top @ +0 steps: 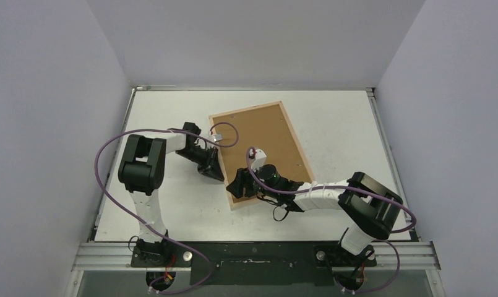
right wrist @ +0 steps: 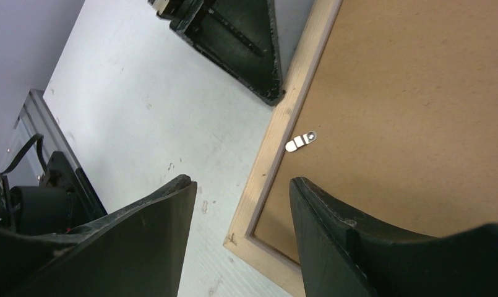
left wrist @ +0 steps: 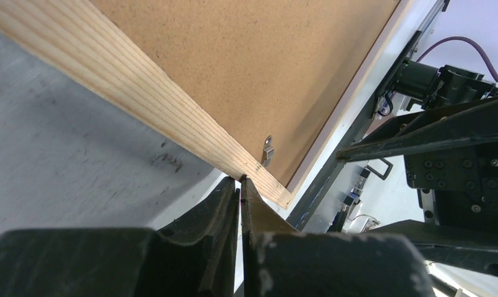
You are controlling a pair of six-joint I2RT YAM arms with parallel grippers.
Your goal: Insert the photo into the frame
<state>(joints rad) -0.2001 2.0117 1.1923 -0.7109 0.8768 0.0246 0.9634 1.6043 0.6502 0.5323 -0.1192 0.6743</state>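
Note:
The frame [top: 297, 143], thin light wood, lies face down on the white table with a brown fibreboard backing panel [top: 265, 139] filling it. The photo is out of view. My left gripper [top: 213, 168] is shut with nothing between its fingers, and its tips [left wrist: 240, 180] touch the outer side of the frame's left slat [left wrist: 141, 93] near the near corner. My right gripper [top: 239, 184] is open above the frame's near-left corner [right wrist: 268, 154]. One of its fingers [right wrist: 166, 210] is over the table, the other over the backing panel [right wrist: 419, 111].
Small metal turn tabs [right wrist: 300, 141] [left wrist: 268, 150] sit on the inner side of the frame's left slat, against the backing panel. Grey walls close in the table on three sides. A metal rail [top: 252, 255] runs along the near edge by the arm bases.

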